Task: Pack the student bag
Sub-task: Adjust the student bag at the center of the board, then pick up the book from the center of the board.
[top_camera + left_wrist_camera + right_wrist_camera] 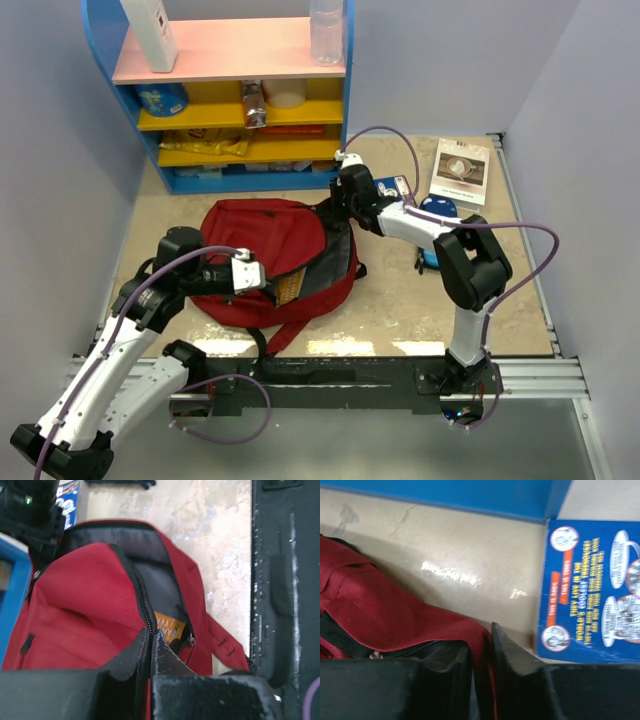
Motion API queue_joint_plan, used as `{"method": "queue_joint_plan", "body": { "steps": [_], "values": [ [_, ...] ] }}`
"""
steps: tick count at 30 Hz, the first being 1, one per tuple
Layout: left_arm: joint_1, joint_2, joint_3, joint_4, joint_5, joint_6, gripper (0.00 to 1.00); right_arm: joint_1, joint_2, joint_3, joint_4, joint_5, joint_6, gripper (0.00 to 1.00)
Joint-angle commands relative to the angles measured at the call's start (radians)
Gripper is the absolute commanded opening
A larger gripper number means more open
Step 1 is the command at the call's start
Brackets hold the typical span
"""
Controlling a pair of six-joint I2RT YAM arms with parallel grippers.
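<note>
Overhead and wrist views of a dark red backpack (pixel 260 240) lying flat near the middle of the tabletop (pixel 400 310), closer to the left edge than to the right. Its zipped opening faces the right edge and gapes, showing a dark lining. An orange printed item (pixel 170 627) lies just inside the near end of the opening.

The left hand (pixel 268 283) is clenched on the zipper edge at the near side of the opening, with fabric and zipper teeth pinched between its fingers (pixel 135 652). The right hand (pixel 340 200) is at the far end of the opening. Its fingers (pixel 512 655) are nearly together, with a fold of the red rim between them.

A blue book (pixel 393 186) lies flat just beyond the right hand, close to the backpack but apart from it. A white booklet (pixel 461 168) lies toward the far right corner. A blue shelf unit (pixel 250 182) stands along the far edge, at the left.
</note>
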Motion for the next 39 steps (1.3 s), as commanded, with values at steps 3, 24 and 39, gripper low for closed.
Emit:
{"method": "queue_joint_plan", "body": {
  "steps": [3, 24, 39],
  "values": [
    [0.001, -0.026, -0.008, 0.003, -0.088, 0.058, 0.0, -0.016, -0.053, -0.051, 0.092, -0.073, 0.121, 0.58],
    [0.018, -0.06, -0.004, -0.135, -0.088, 0.203, 0.0, -0.308, -0.264, -0.251, -0.063, -0.066, 0.642, 0.99],
    [0.027, -0.059, 0.033, -0.162, -0.028, 0.213, 0.0, -0.315, -0.002, -0.042, -0.138, 0.194, 0.73, 0.99]
  ]
}}
